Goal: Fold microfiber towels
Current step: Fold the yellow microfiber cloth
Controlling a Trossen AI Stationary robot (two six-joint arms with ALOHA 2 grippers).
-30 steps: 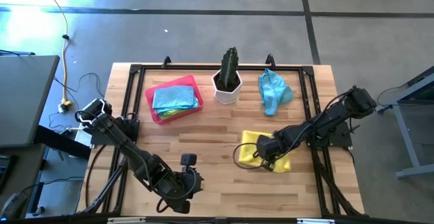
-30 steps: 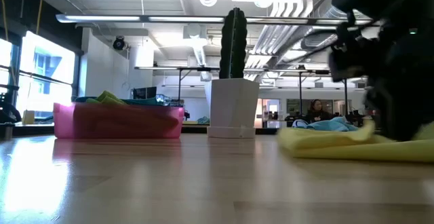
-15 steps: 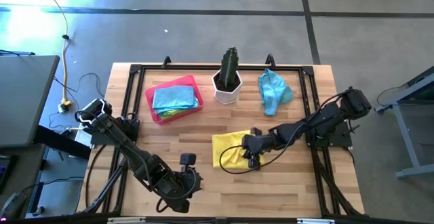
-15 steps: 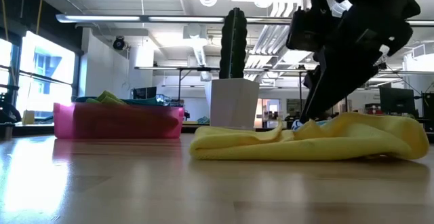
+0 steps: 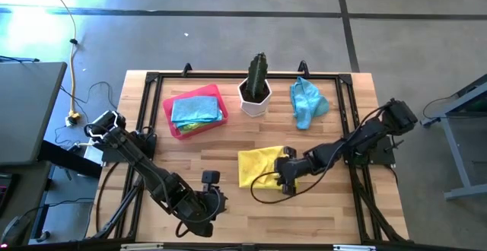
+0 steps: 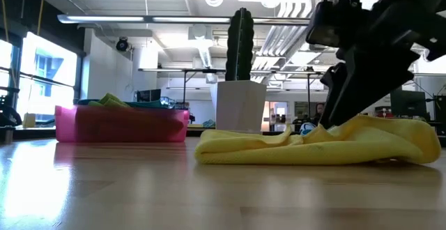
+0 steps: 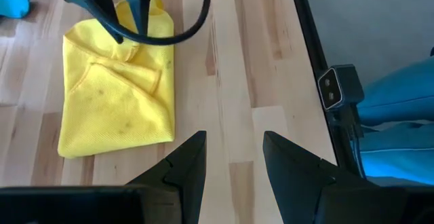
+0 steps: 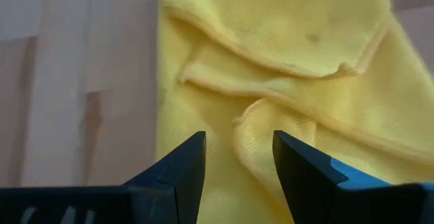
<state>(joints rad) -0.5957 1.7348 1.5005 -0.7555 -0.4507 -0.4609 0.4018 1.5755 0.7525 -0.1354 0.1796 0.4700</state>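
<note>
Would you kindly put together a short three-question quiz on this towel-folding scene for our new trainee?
1. True or false: the right gripper is open above the yellow towel.
2. What stands between the pink tray and the light blue towel?
3. Where does the left gripper wait: A) the table's front edge, B) over the tray?

Key: 1 true; 2 a potted cactus; 3 A.

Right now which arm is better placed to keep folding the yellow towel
The right. Its tool hangs open directly over the yellow towel, above its right edge. The left tool, also open, is near the table's front edge, with bare wood between it and the towel.
</note>
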